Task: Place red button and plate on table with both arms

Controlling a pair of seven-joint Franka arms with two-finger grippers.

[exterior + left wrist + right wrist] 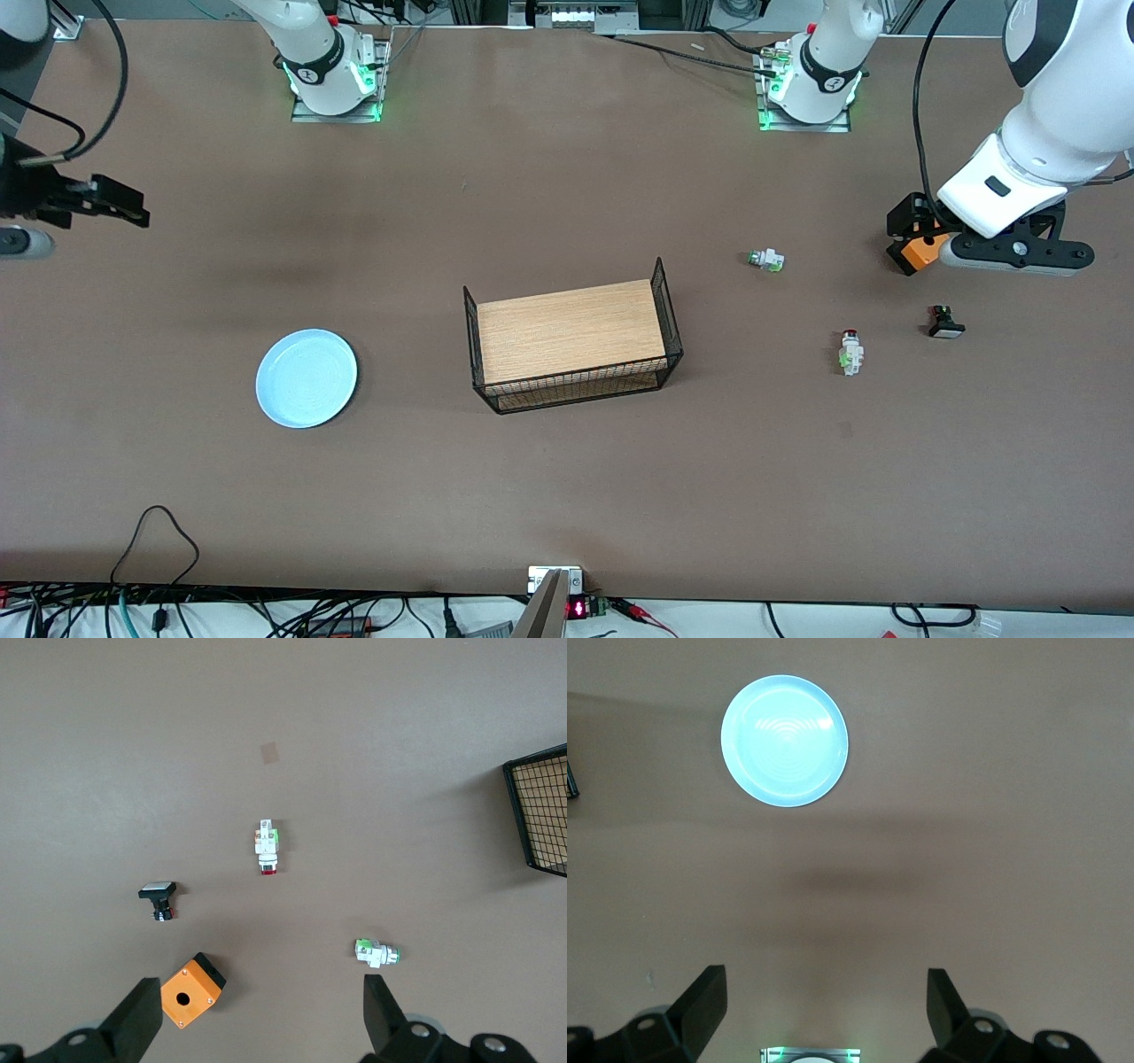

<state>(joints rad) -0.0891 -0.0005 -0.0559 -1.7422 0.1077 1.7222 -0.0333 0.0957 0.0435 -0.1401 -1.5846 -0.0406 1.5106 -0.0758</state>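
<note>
The red button (851, 352) lies on its side on the brown table (567, 177) toward the left arm's end; it also shows in the left wrist view (267, 847). The pale blue plate (306, 378) lies flat on the table toward the right arm's end and shows in the right wrist view (784, 740). My left gripper (1014, 252) is open and empty, high over the table beside an orange box; its own view shows the fingers wide apart (257, 1010). My right gripper (120, 202) is open and empty, high over the table's edge at the right arm's end (824, 992).
A wooden-topped wire rack (571, 341) stands mid-table, its corner in the left wrist view (540, 806). A white switch with green end (766, 260) (376, 952), a black switch with white cap (945, 323) (159, 899) and an orange box (921, 252) (190, 990) lie around the red button.
</note>
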